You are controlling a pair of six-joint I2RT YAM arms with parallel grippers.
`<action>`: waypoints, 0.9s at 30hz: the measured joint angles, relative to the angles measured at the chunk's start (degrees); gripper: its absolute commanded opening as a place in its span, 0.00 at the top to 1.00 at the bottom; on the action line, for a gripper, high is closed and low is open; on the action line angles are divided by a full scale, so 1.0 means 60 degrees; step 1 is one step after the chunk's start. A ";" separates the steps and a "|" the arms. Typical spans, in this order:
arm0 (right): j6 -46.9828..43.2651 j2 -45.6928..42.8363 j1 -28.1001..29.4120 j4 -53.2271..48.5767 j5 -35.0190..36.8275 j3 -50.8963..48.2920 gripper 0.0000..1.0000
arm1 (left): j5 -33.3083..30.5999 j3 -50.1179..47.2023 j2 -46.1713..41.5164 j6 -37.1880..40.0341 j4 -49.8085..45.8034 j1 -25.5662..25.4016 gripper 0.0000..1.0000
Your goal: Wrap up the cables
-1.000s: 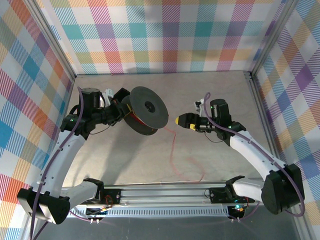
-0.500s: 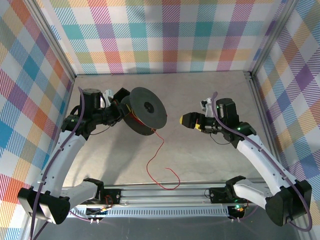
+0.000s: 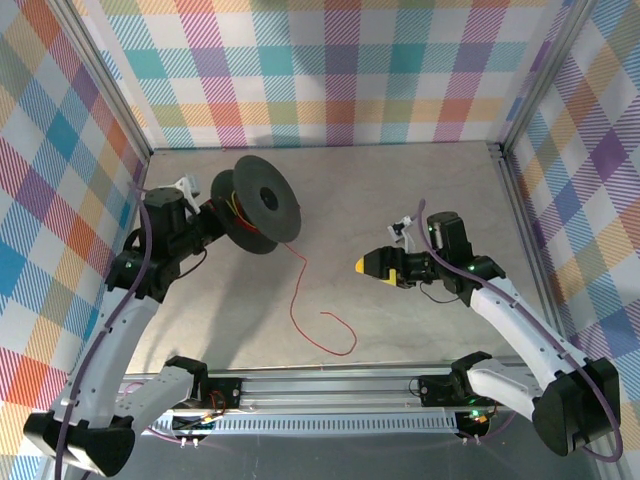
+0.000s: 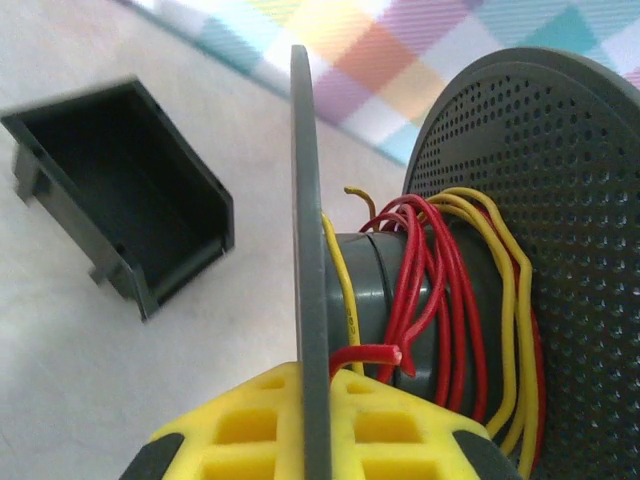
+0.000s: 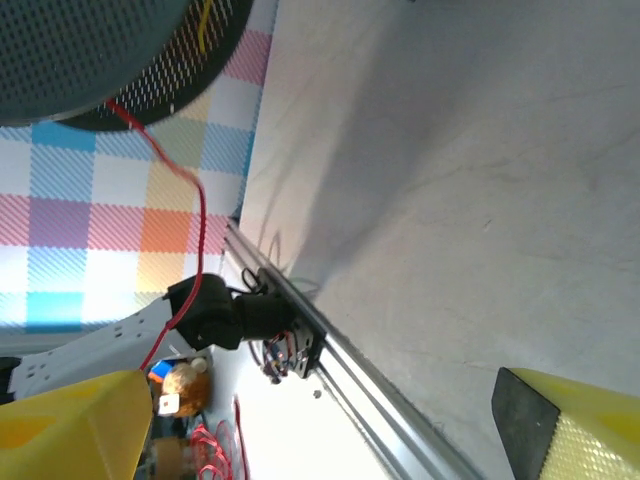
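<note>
the left hand (image 3: 220,211), seen from above, is pressed together on the near flange of a dark spool (image 3: 258,203), which it holds tilted above the far left part of the desk (image 3: 420,190). the cables (image 3: 292,305) are partly wound on the spool's hub; one thin red strand drops from the spool's lower edge, runs toward the front rail (image 3: 330,385) and ends in a loose curl hanging above the desk between the two arms. the right hand (image 3: 368,266) hovers to the right of that strand, well apart from it, its yellow tips pointing at the spool. in the left wrist view the yellow fingers (image 4: 250,425) pinch the thin flange edge from both sides. behind it, red and yellow turns sit loosely around the grey hub (image 4: 385,290), and a cut red end pokes out just above the fingers. the other flange is perforated, and a small black open box (image 4: 120,215) lies on the desk to the left. in the right wrist view the right hand's fingers (image 5: 70,430) are spread wide with nothing between them. the perforated flange fills the top left corner, and the red strand hangs down from it.
</note>
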 measured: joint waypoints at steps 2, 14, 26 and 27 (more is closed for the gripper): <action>0.0106 0.0087 0.0306 0.0146 -0.0091 0.0004 0.17 | -0.0375 -0.0262 -0.0259 0.0153 0.0393 -0.0015 1.00; 0.0098 0.2011 0.2495 0.0240 0.0168 0.0565 0.40 | -0.1501 -0.1096 -0.0525 0.0758 0.2109 -0.0033 1.00; -0.0146 0.3530 0.3599 0.0182 0.1060 0.1096 0.73 | -0.1530 -0.1158 -0.0525 0.0787 0.2269 -0.0040 1.00; -0.0175 0.3552 0.3621 0.0149 0.1133 0.1104 0.81 | -0.1526 -0.1158 -0.0525 0.0787 0.2269 -0.0040 1.00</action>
